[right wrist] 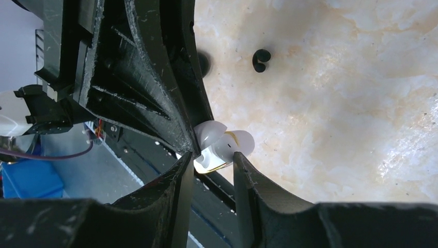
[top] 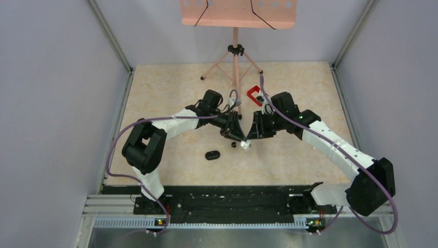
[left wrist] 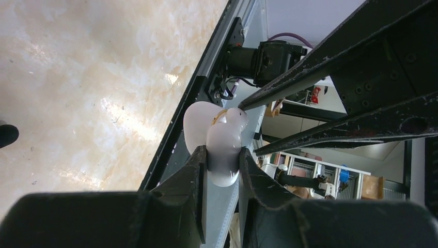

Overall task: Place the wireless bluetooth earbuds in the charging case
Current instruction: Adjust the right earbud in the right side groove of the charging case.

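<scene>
You see beige marbled tabletop (top: pixel 170 88) under even light, plain grey walls (top: pixel 46 93) both sides, pink music stand (top: pixel 237 13) at back.

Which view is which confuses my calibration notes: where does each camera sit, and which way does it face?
Top external: above, behind the bases, facing down on the table; both arms show.
Left wrist: faces along left gripper to white object.
Right wrist: faces along right gripper to it, earbud beyond.
Shared: the white object.

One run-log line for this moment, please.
left gripper: shut on white object | right gripper: part open at same object | charging case: loose on table | black earbud: loose near case
</scene>
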`<state>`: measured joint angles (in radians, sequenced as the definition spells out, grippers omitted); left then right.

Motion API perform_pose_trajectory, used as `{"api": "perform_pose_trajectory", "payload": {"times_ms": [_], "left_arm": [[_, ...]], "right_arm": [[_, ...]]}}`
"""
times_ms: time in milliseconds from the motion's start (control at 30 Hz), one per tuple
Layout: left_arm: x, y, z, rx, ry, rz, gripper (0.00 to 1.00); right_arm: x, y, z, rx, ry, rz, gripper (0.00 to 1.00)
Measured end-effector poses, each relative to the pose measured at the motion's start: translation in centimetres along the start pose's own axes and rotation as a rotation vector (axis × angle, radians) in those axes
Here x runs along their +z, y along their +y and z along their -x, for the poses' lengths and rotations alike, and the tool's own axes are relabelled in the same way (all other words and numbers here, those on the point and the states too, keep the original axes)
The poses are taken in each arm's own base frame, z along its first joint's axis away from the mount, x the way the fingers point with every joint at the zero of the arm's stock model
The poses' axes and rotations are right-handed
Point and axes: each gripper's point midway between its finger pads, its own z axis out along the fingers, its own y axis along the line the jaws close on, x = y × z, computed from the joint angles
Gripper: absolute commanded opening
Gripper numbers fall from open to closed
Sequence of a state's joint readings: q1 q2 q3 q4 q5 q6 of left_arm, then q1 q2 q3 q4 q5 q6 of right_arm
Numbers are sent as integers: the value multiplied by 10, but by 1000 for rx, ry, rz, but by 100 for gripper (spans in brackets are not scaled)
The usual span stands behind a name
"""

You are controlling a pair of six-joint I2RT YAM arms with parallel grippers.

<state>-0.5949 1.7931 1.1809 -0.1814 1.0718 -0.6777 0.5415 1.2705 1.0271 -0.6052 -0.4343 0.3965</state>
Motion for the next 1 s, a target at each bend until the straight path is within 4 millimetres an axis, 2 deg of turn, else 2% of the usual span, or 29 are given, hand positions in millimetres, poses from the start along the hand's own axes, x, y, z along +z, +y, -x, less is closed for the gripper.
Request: {"api": "perform_pose_trajectory", "payload": {"times_ms": [100, 300, 767, 900, 1000], "left_arm": [[-1, 3, 2, -2, -12, 12, 0], [-1, -1, 10, 43, -41, 1, 0], [-1, -2, 13, 62, -49, -5, 0], [-2, -2, 14, 60, -54, -5, 0], [-4, -1, 16, 59, -59, -3, 0]], "right_arm": [[0, 3, -3, 1, 10, 9, 33], [4, 22, -22, -5, 77, 80, 33], [2, 20, -26, -1, 88, 63, 34], [-9, 12, -26, -2, 63, 13, 42], [-26, 7, -15, 3, -19, -24, 49]]}}
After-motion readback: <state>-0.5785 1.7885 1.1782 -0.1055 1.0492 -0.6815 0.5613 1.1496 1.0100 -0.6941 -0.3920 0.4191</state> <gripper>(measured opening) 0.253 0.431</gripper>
